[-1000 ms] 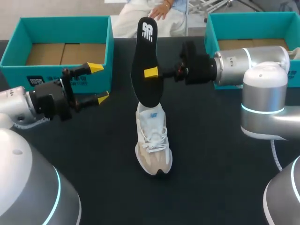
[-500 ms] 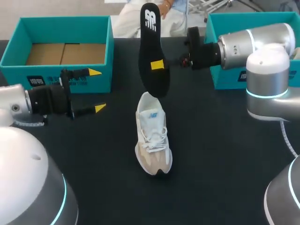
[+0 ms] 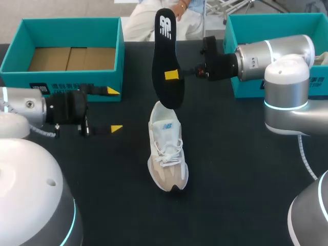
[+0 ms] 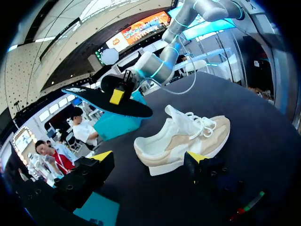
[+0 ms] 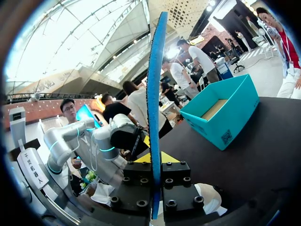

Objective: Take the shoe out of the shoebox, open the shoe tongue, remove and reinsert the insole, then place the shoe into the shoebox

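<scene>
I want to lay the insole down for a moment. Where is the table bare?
Bare black table lies right of the white-and-beige sneaker, towards the right teal cardboard shoebox, and between the sneaker and the left gripper. Crowded: over the sneaker's heel, where the right gripper holds the black insole.

- Insole [image 3: 166,56]: black face, white logo at one end; blue underside.
- Shoe [image 3: 170,177]: white and beige, dark at the toe sole; white laces [image 3: 168,152]; small blue mark on the tongue [image 3: 165,125].
- Left shoebox [image 3: 66,23], right shoebox [image 3: 266,20]: teal, brown cardboard floors.
- Table [image 3: 230,169]: black.
- Left gripper [image 3: 114,110], right gripper [image 3: 171,75]: black, yellow tips.
- Arms: silver, cyan rings.
</scene>
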{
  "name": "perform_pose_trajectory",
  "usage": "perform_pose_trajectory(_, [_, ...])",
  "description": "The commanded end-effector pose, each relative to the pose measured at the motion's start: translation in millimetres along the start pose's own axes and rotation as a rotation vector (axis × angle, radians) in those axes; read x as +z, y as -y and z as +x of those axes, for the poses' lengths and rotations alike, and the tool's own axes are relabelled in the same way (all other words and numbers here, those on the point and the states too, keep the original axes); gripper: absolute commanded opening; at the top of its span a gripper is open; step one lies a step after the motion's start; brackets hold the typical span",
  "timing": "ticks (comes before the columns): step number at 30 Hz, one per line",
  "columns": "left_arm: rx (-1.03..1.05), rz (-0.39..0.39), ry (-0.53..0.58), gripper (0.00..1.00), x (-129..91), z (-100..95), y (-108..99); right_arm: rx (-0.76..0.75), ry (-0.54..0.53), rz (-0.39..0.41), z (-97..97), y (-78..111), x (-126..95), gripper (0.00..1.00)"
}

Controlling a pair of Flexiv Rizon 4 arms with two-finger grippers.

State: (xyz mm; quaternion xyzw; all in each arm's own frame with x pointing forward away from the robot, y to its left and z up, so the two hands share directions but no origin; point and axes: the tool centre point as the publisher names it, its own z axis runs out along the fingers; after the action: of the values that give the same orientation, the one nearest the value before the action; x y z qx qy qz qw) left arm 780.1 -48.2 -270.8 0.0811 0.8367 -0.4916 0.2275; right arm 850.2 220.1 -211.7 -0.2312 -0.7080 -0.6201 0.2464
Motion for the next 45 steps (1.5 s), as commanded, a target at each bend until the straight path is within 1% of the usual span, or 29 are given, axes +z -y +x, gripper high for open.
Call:
perform_pose_trajectory(1, [-0.009, -0.022, -0.137, 1.0, 20.2, 0.6, -8.3, 0.001, 0.004, 0.001, 0.9, -0.1, 1.3, 0.0])
perform_pose_trajectory(4, [0.0, -0.039, -0.146, 1.0, 26.7, 6.4, -15.9, 0.001, 0.004, 0.001, 0.9, -0.1, 1.3, 0.0])
perform_pose_trajectory(7, [0.0, -0.041, -0.15, 1.0, 32.2, 11.4, -21.8, 0.001, 0.004, 0.001, 0.9, -0.1, 1.3, 0.0])
perform_pose_trajectory(8, [-0.004, -0.04, -0.15, 1.0, 34.5, 12.4, -24.5, -0.002, 0.01, -0.001, -2.6, 2.6, 1.9, 0.0])
perform_pose_trajectory(10, [0.001, -0.04, -0.144, 1.0, 38.8, 14.6, -29.5, -0.03, 0.032, 0.037, -8.2, 5.5, 4.5, 0.0])
perform_pose_trajectory(11, [-0.003, -0.034, -0.14, 1.0, 41.4, 15.7, -31.3, -0.047, 0.037, 0.043, -10.7, 7.2, 5.8, 0.0])
perform_pose_trajectory(12, [-0.005, -0.03, -0.142, 1.0, 43.9, 17.2, -33.3, -0.055, 0.032, 0.03, -13.7, 9.6, 7.3, 0.0])
perform_pose_trajectory(14, [-0.009, -0.031, -0.15, 1.0, 50.0, 20.0, -38.0, -0.045, 0.041, 0.046, -17.7, 13.4, 9.8, 0.0])
perform_pose_trajectory(17, [-0.002, -0.022, -0.144, 1.0, 60.3, 21.8, -41.8, -0.062, 0.03, 0.033, -23.3, 17.7, 13.8, 0.0])
perform_pose_trajectory(20, [0.011, -0.018, -0.141, 1.0, 71.5, 21.9, -44.8, -0.063, 0.033, 0.046, -28.5, 21.2, 16.2, 0.0])
perform_pose_trajectory(25, [0.0, -0.017, -0.128, 1.0, 86.1, 22.1, -45.9, -0.069, 0.033, 0.038, -33.1, 27.2, 18.7, 0.0])
perform_pose_trajectory(31, [-0.018, -0.022, -0.123, 1.0, 99.1, 19.7, -47.3, -0.033, 0.039, 0.031, -35.6, 44.2, 18.1, 0.0])
perform_pose_trajectory(34, [-0.026, -0.02, -0.127, 1.0, 103.1, 16.8, -43.5, -0.034, 0.045, 0.027, -35.5, 45.2, 17.3, 0.0])
perform_pose_trajectory(36, [-0.038, -0.033, -0.137, 1.0, 104.3, 16.2, -41.7, -0.036, 0.03, 0.023, -35.0, 43.8, 16.7, 0.0])
perform_pose_trajectory(38, [-0.047, -0.052, -0.12, 1.0, 105.3, 16.2, -40.4, -0.047, 0.038, 0.034, -34.8, 42.6, 17.9, 0.0])
perform_pose_trajectory(45, [-0.047, -0.052, -0.12, 1.0, 105.3, 16.2, -40.4, -0.047, 0.038, 0.034, -34.8, 42.6, 17.9, 0.0])
